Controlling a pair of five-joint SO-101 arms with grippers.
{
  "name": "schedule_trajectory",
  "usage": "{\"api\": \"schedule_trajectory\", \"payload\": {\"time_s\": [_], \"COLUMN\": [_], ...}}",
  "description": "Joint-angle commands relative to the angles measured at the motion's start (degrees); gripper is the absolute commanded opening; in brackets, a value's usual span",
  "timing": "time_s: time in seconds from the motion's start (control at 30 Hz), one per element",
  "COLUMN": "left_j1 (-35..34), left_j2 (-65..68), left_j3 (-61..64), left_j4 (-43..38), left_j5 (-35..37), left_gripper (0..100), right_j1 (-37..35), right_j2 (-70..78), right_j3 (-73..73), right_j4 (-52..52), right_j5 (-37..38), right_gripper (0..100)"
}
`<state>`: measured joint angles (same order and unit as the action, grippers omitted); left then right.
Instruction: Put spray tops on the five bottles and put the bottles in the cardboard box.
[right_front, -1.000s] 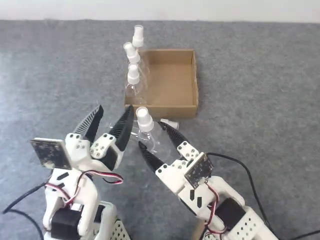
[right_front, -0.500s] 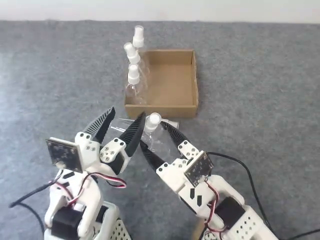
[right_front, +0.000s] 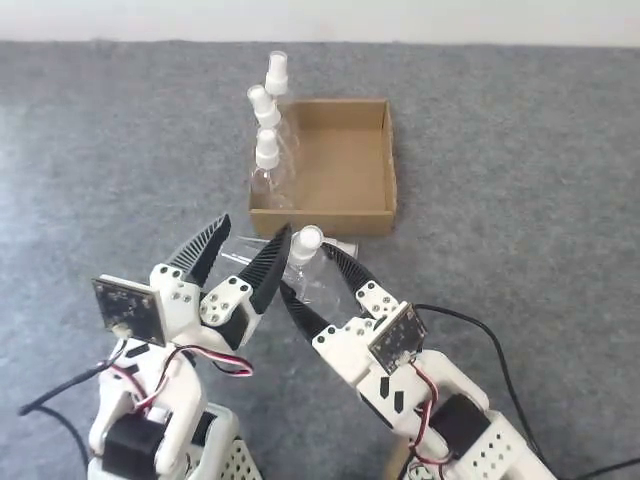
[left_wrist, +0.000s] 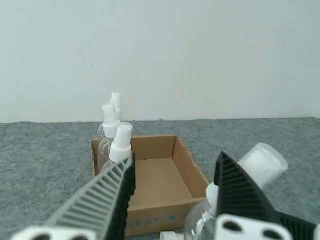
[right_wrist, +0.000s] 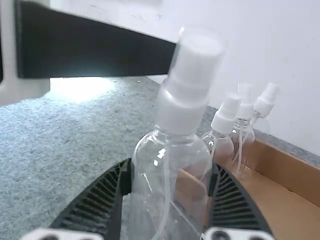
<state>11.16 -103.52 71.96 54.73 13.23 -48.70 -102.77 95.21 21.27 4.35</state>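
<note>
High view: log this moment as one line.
right gripper: shut on capped bottle | left gripper: open, beside its spray top | cardboard box: three capped bottles along one wall

The clear plastic spray-topped bottle (right_wrist: 170, 170) is cut off at its base; the small white item (right_front: 346, 245) is half hidden, unidentifiable.

Bare cardboard box (right_front: 340, 150) floor, three bottles (right_front: 266, 152) at its left wall

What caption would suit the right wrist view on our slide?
Right gripper clamps a clear spray-topped bottle; three more bottles stand at the cardboard box.
</note>
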Motion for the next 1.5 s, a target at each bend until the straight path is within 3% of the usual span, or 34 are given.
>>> {"api": "schedule_trajectory", "payload": {"time_s": [0.0, 0.33, 1.47], "left_j1": [0.97, 5.98, 6.24], "left_j2": [-1.05, -1.05, -0.97], "left_j3": [0.40, 0.31, 1.19], "left_j4": [0.62, 2.46, 2.20], "left_j5": [-0.79, -4.48, -4.48], "left_gripper": [24, 24, 24], "right_j1": [0.31, 0.31, 0.40], "right_j2": [-1.01, -0.84, -0.48], "right_j3": [1.23, 1.23, 1.23], "right_j4": [-0.84, -0.75, -0.66], "right_j5": [1.05, 1.05, 1.14], "right_gripper": [11.8, 11.8, 11.8]}}
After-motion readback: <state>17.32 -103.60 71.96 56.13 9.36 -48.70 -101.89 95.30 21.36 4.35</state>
